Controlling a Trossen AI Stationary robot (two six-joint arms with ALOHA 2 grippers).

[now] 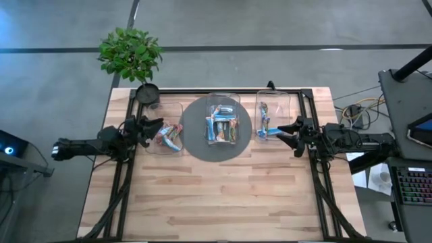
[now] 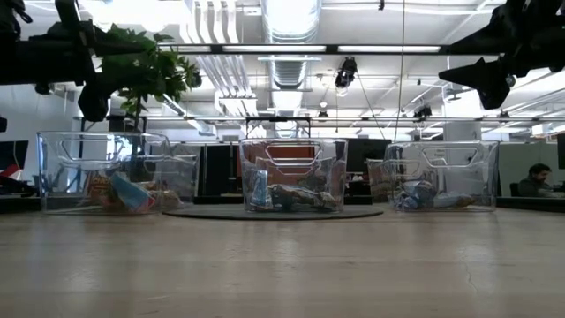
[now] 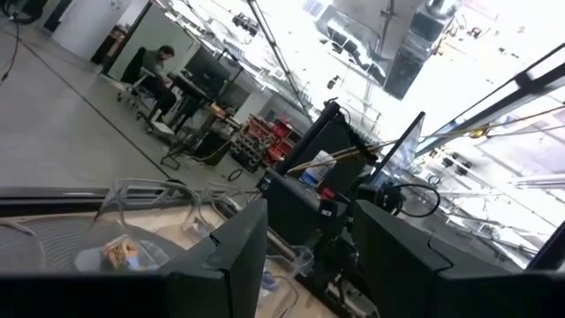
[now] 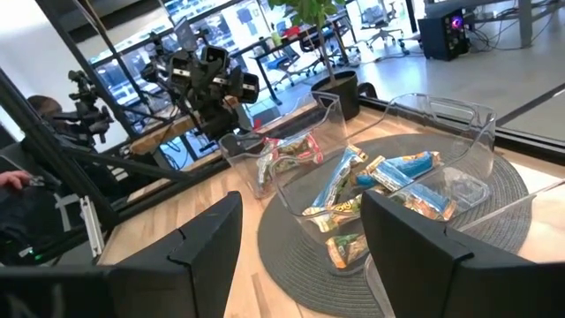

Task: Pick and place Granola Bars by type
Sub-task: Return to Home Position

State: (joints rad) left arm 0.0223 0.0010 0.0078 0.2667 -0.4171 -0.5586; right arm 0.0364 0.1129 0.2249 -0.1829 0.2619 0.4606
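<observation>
Three clear bins stand in a row at the table's far side. The middle bin (image 1: 223,121) sits on a round grey mat and holds several granola bars (image 4: 353,190) in blue, yellow and green wrappers. The left bin (image 1: 165,135) holds red-orange bars (image 4: 287,152). The right bin (image 1: 272,118) holds blue bars (image 2: 419,196). My left gripper (image 1: 157,128) hangs open and empty above the left bin's left edge; its own view (image 3: 309,265) shows nothing between the fingers. My right gripper (image 1: 283,132) hangs open and empty above the right bin's right edge, as its own view (image 4: 305,265) shows.
A potted plant (image 1: 131,57) stands at the table's far left corner. A black frame (image 1: 314,135) runs along the table's far, left and right sides. Bare wood (image 1: 216,196) fills the near half of the table. Both arms sit well above the bins (image 2: 88,97) (image 2: 485,79).
</observation>
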